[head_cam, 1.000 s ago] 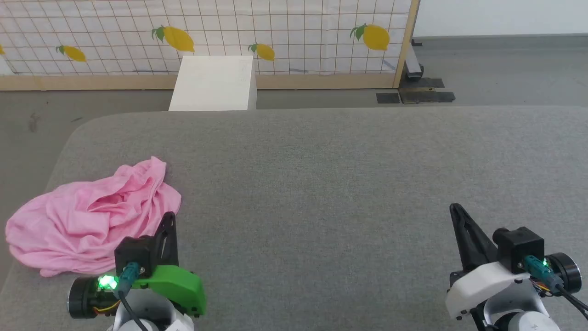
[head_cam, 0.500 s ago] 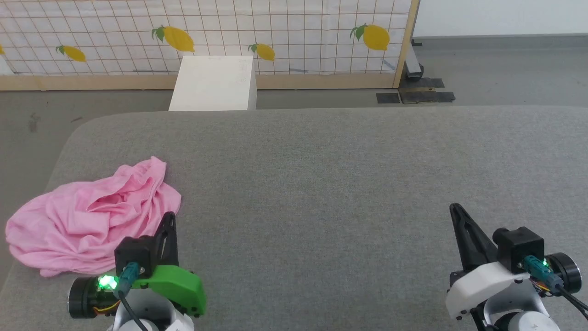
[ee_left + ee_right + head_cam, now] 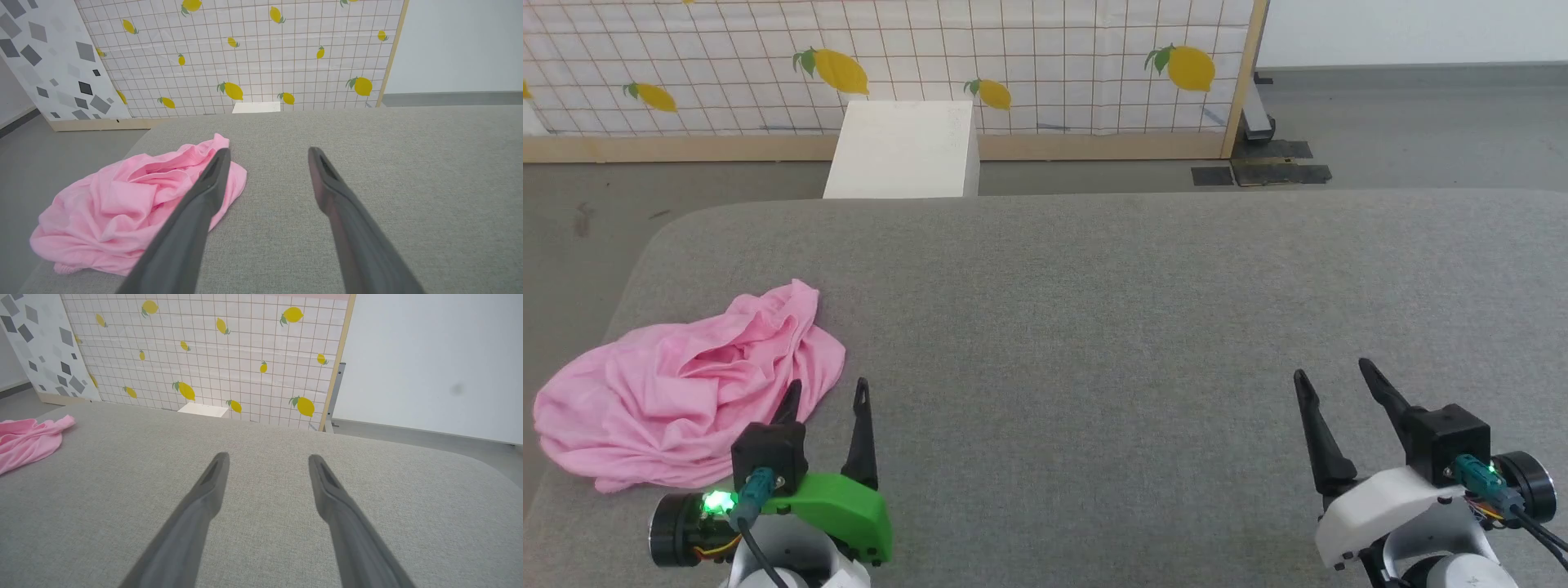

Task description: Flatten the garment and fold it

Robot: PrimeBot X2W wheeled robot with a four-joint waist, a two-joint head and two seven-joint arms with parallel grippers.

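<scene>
The left hand (image 3: pixel 826 384) sits at the near left of the grey padded surface (image 3: pixel 1094 310) with its two dark fingers spread wide and nothing between them; that spread looks like readiness for a pinch, judging by how close the cloth lies. The garment (image 3: pixel 670 400), a light-pink top, is bunched in a wrinkled heap at the left end of the surface, close to the rounded edge; in the head view its near-right hem lies just beside the hand's left finger, and whether they touch I cannot tell. Since the heap is neither spread nor folded, the flattening has not begun; a first grab at that near hem seems the likely step. The middle of the surface is bare grey fabric, which leaves room to lay the top out. Beyond it stands a white box (image 3: pixel 903 147) against a lemon-print screen (image 3: pixel 1013 57). The right hand (image 3: pixel 1331 369) rests at the near right, well apart from the garment, fingers likewise splayed wide and holding nothing; it probably waits until the cloth is drawn toward the centre.
</scene>
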